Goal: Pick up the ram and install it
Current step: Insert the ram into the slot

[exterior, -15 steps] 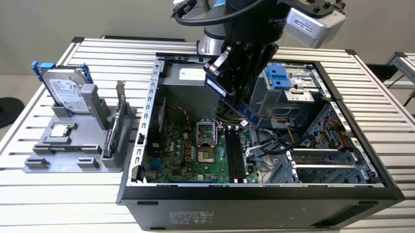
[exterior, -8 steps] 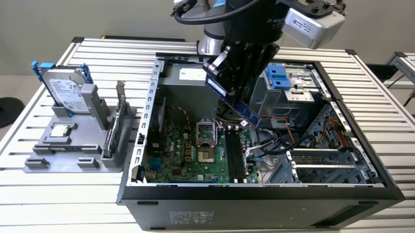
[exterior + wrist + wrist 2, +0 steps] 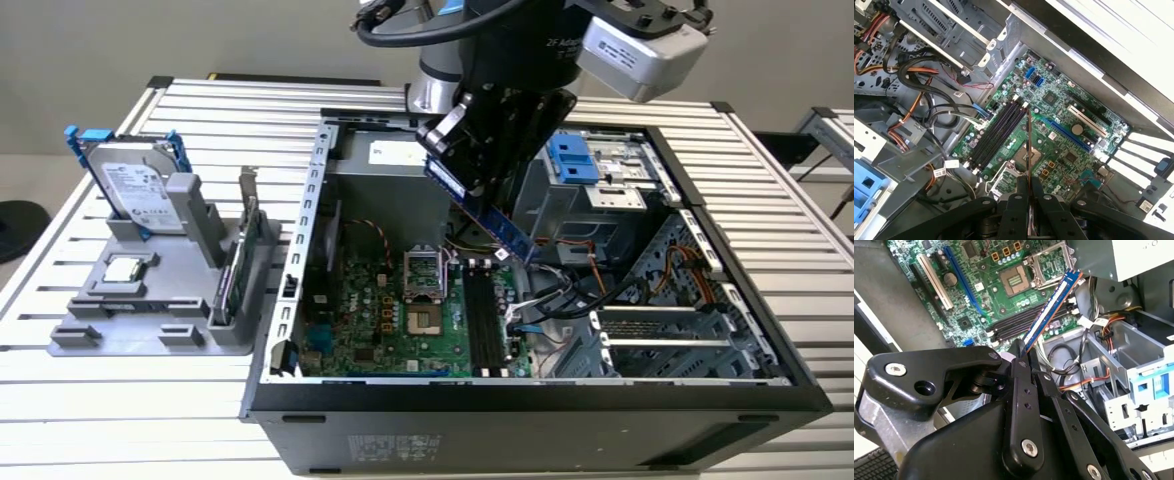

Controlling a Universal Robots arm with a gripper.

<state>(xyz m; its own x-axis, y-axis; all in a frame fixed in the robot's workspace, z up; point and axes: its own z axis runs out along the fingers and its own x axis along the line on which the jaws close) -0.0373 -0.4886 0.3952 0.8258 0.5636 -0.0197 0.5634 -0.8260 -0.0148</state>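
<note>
Over the open PC case, gripper is clamped on the ram. Ram's long axis is tilted, free end pointing down twd the black slots on the green board. Cables lie inside, beside the board.

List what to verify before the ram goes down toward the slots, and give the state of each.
1. Grip: the hand is shut on the ram: ok.
2. Position: the ram hangs over the motherboard inside the open case: ok.
3. Black memory slots empty: ok.
4. Ram level with the slots: not ok, it hangs tilted in the exterior view.
5. Cables lie beside the slots, not across them: ok.
6. Slot latches open: cannot tell.
</note>
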